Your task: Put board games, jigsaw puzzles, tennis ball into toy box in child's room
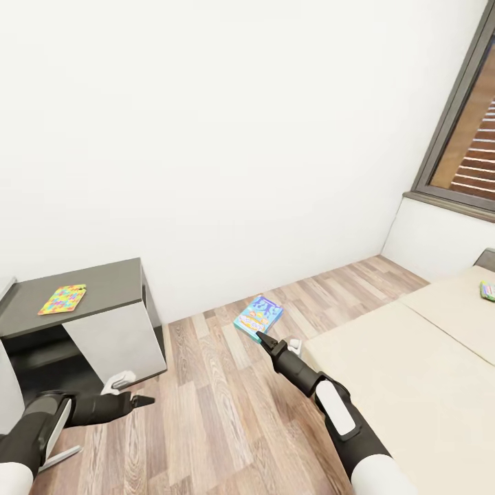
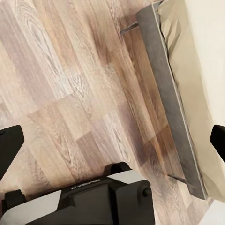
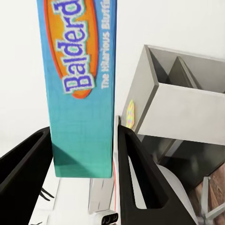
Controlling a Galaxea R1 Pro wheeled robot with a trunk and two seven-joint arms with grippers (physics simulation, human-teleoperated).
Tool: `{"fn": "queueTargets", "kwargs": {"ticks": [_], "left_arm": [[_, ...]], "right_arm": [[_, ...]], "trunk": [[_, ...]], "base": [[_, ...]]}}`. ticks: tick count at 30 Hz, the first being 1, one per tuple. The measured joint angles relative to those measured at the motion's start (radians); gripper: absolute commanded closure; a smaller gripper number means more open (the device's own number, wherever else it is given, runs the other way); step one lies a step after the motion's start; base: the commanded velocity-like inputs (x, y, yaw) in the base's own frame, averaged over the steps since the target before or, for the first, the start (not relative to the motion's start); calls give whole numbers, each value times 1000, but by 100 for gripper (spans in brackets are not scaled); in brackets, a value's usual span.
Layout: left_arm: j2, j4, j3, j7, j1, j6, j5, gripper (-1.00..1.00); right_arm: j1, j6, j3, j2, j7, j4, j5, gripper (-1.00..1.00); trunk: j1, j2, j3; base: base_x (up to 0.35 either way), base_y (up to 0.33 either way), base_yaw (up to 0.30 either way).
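My right gripper [image 1: 263, 337] [image 3: 82, 161] is shut on the edge of a blue-green board game [image 1: 258, 316] [image 3: 79, 89], held above the wooden floor near the bed's corner. A second board game [image 1: 488, 290] lies on the bed [image 1: 412, 371] at the far right. One jigsaw puzzle [image 1: 62, 299] [image 3: 130, 114] lies flat on the dark-grey-topped section of the table [image 1: 103, 278]. My left gripper [image 1: 141, 400] [image 2: 112, 140] hangs low over the floor in front of that table, open and empty. The toy box and tennis ball are out of view.
A white wall stands behind the table, and a window [image 1: 467, 137] is at the upper right. Wooden floor [image 1: 206, 385] runs between table and bed. The bed's dark grey frame [image 2: 171, 103] and my own base [image 2: 89, 201] show under the left gripper.
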Motion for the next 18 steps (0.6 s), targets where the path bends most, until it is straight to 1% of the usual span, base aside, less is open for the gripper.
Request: {"fn": "queueTargets", "kwargs": {"ticks": [3, 7, 13, 15, 18], "left_arm": [[-2, 0, 0, 27, 0, 4, -3, -100], [-13, 0, 0, 55, 0, 6, -5, -100], [-21, 0, 0, 66, 0, 6, -14, -100], [-22, 0, -4, 70, 0, 6, -15, -100], [-22, 0, -29, 74, 0, 6, -15, -100]], "right_arm": [[0, 0, 0, 0, 0, 0, 0, 100], [0, 0, 1, 1, -1, -1, 0, 100], [0, 0, 0, -1, 0, -1, 0, 100], [0, 0, 0, -1, 0, -1, 0, 100], [0, 0, 0, -1, 0, -1, 1, 100]], "trunk": [[0, 0, 0], [0, 0, 4], [0, 0, 10], [0, 0, 12], [0, 0, 16]], "base": [[0, 0, 70], [0, 0, 169], [0, 0, 205], [0, 0, 208], [0, 0, 205]]}}
